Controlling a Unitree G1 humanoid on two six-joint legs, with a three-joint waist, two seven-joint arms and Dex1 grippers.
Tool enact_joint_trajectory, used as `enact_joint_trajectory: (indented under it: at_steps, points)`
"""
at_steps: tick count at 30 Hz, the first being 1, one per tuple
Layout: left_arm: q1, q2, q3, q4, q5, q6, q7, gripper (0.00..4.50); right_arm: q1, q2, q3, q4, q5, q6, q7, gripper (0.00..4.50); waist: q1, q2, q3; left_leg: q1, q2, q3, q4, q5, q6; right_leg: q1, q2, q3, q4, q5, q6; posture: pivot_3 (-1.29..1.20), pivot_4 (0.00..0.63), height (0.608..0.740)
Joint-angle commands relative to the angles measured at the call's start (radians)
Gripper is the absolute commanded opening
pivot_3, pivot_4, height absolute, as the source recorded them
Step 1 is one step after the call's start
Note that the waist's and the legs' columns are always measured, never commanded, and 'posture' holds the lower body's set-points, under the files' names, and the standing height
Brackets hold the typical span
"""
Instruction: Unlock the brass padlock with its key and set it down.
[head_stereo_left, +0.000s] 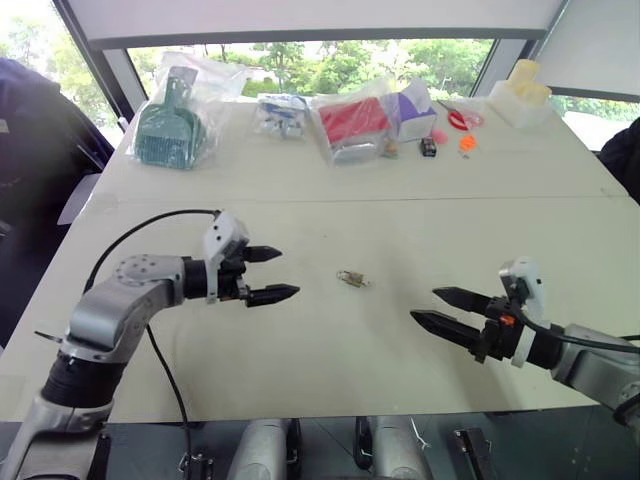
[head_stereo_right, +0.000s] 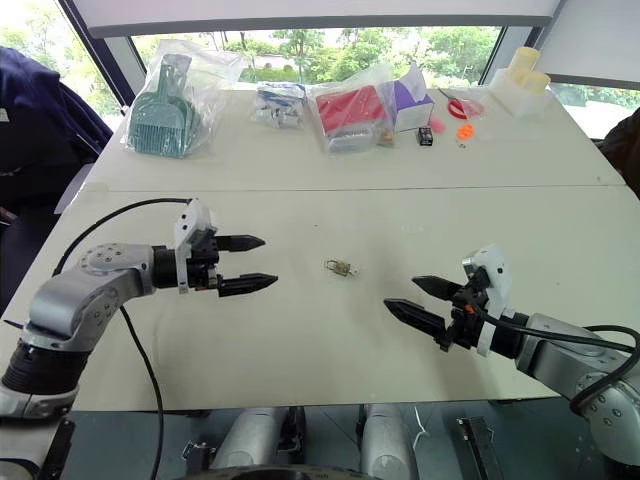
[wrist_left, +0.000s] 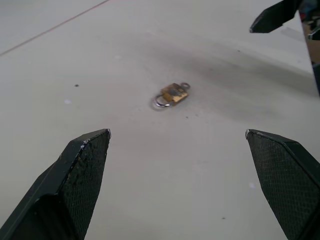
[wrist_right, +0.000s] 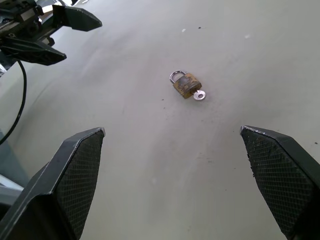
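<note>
Padlock (head_stereo_left: 351, 279) lies flat on the table (head_stereo_left: 330, 350), midway between my two claws, touching neither. Key (wrist_right: 199, 95) sits in its keyhole, bow sticking out of the end opposite the shackle. Shackle looks seated; I judge it not yet unlocked.

Risks as I see them:
- Lock is far smaller than one finger. Closing on it flat, the fingers may skate it across the smooth top or flip it.
- The key bow is a thin sliver. A pinch slightly off would push the lock round instead of turning the key, or pull the key out.
- Both claws must meet at one small spot; fingertips could collide.

Left claw (head_stereo_left: 270, 274): spread wide, empty, hanging left of the lock, pointing at it.
Right claw (head_stereo_left: 447, 308): spread wide, empty, to the right and nearer me.
</note>
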Motion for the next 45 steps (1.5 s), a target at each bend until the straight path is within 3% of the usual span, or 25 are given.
enact_joint_trajectory:
  at_steps: [1, 6, 11, 16, 24, 33, 36, 42, 44, 45]
  points:
    - [-0.14, -0.021, -0.069, 0.155, 0.076, -0.147, -0.121, 4.48, -0.079, 0.04, 0.045, 0.04, -0.102, -0.051, -0.074, 4.5, -0.001, 0.0, 0.0, 0.0, 0.0, 0.0, 0.0, 0.0, 0.0, 0.0, 0.0, 0.0, 0.0, 0.0, 0.0, 0.0, 0.15, 0.735]
    - [-0.366, -0.151, -0.206, 0.541, 0.214, -0.404, -0.319, 4.48, -0.112, 0.087, 0.076, 0.023, -0.115, -0.04, -0.105, 4.5, 0.008, 0.0, 0.0, -0.001, -0.001, 0.001, 0.0, 0.0, 0.001, 0.0, 0.0, 0.0, 0.0, 0.0, 0.0, 0.0, 0.15, 0.735]
    - [-0.59, -0.298, -0.267, 0.979, 0.333, -0.659, -0.486, 4.48, -0.031, 0.131, 0.036, -0.07, -0.087, -0.036, -0.171, 4.5, 0.022, 0.0, 0.0, -0.003, -0.001, 0.002, 0.001, 0.0, 0.002, -0.001, 0.0, -0.001, 0.0, 0.0, 0.0, 0.0, 0.15, 0.735]
    - [-0.716, -0.42, -0.277, 1.289, 0.448, -0.871, -0.506, 4.48, 0.044, 0.188, 0.019, -0.169, -0.067, -0.048, -0.262, 4.5, 0.021, -0.001, 0.0, -0.003, -0.001, 0.002, 0.002, -0.001, 0.004, -0.001, 0.0, -0.001, -0.001, 0.0, 0.0, 0.0, 0.15, 0.735]
    - [-0.752, -0.546, -0.281, 1.467, 0.606, -0.994, -0.4, 4.48, 0.165, 0.264, 0.004, -0.307, -0.04, -0.076, -0.401, 4.5, 0.022, -0.001, 0.0, -0.003, 0.0, 0.001, 0.002, -0.001, 0.004, -0.001, -0.001, -0.001, 0.0, 0.001, 0.001, 0.0, 0.15, 0.735]
    - [-0.748, -0.616, -0.274, 1.515, 0.704, -0.96, -0.279, 4.48, 0.29, 0.287, -0.004, -0.416, -0.003, -0.12, -0.511, 4.5, 0.024, -0.002, -0.001, -0.002, 0.0, 0.0, 0.002, -0.002, 0.004, 0.001, -0.001, -0.001, -0.001, 0.001, 0.001, 0.0, 0.15, 0.735]
    - [-0.742, -0.616, -0.275, 1.52, 0.729, -0.944, -0.292, 3.7, 0.314, 0.286, 0.005, -0.432, 0.0, -0.137, -0.534, 4.5, 0.023, -0.003, -0.002, -0.001, 0.0, 0.0, 0.002, -0.002, 0.004, 0.002, -0.001, -0.001, -0.001, 0.0, 0.001, 0.0, 0.15, 0.735]
    - [-0.736, -0.585, -0.287, 1.52, 0.766, -0.949, -0.299, 1.3, 0.306, 0.271, 0.015, -0.411, 0.003, -0.157, -0.545, 4.5, 0.02, -0.006, -0.005, 0.0, 0.0, 0.0, 0.002, -0.002, 0.004, 0.002, -0.001, -0.001, 0.0, 0.0, 0.001, 0.0, 0.15, 0.735]
    - [-0.733, -0.575, -0.285, 1.518, 0.767, -0.956, -0.294, 0.78, 0.276, 0.269, 0.029, -0.387, 0.01, -0.156, -0.546, 4.5, 0.019, -0.006, -0.006, 0.0, 0.0, 0.0, 0.002, -0.002, 0.004, 0.002, -0.001, -0.001, 0.0, 0.0, 0.001, 0.0, 0.15, 0.735]
    - [-0.731, -0.573, -0.282, 1.515, 0.767, -0.964, -0.287, 0.78, 0.256, 0.273, 0.037, -0.373, 0.02, -0.154, -0.55, 4.5, 0.017, -0.007, -0.006, 0.0, 0.0, 0.0, 0.002, -0.002, 0.004, 0.002, -0.001, -0.001, 0.0, 0.0, 0.001, 0.0, 0.15, 0.735]
